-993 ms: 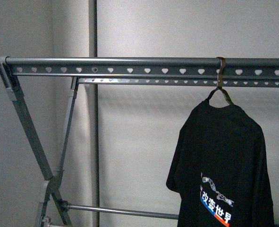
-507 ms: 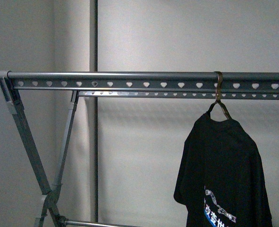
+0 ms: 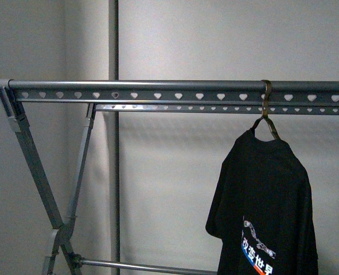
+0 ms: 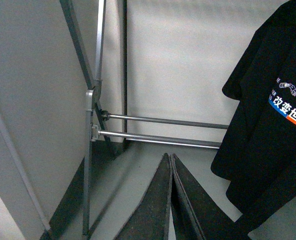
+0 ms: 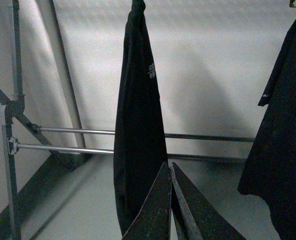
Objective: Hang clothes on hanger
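Note:
The black T-shirt (image 3: pixel 267 195), with its white, blue and orange print (image 3: pixel 256 251), hangs from a small brass coat hanger (image 3: pixel 266 112) hooked over the grey rack's heart-punched rail (image 3: pixel 158 90), at its right. The shirt also shows in the left wrist view (image 4: pixel 268 130). My left gripper (image 4: pixel 170 156) is shut and empty, low, left of the shirt. My right gripper (image 5: pixel 169 164) is shut and empty, just in front of a black garment hanging edge-on (image 5: pixel 137 120). Neither gripper shows in the front view.
The rack's crossed legs (image 3: pixel 40 172) stand at the left, with two low cross bars (image 4: pixel 158 131) near the floor. A second black shirt with a blue print (image 5: pixel 285 145) hangs at the edge of the right wrist view. A wall stands behind the rack.
In the front view the rail and shirt dropped in the frame, then rose a little. The shirt stays hung on the rail and has turned slightly.

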{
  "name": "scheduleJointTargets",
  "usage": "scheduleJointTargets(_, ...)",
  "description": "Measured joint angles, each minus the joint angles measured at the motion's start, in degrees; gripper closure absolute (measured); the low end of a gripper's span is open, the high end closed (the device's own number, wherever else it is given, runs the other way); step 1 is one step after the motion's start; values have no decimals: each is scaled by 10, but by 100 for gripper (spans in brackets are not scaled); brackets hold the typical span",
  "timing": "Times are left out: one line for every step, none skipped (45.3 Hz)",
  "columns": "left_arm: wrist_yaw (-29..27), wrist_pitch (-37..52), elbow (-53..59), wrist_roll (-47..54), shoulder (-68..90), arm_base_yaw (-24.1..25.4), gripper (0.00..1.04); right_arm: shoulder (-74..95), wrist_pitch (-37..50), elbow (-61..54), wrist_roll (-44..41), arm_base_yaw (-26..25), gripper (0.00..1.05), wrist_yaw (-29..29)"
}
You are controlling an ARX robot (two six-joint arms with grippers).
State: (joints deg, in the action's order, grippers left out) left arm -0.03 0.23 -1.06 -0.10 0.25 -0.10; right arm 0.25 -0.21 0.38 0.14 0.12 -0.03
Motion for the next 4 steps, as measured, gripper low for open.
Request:
scheduleJointTargets(0, 0, 0, 0, 0, 0, 101, 0, 0, 0, 0, 0, 102, 0)
scheduleJointTargets(0, 0, 0, 0, 0, 0, 101, 0, 0, 0, 0, 0, 102, 0)
scheduleJointTargets(0, 0, 0, -1, 0, 0, 99, 0, 0, 0, -1, 0, 98, 0)
scheduleJointTargets(0, 0, 0, 0, 0, 0, 94, 0, 0, 0, -1, 0, 93, 0)
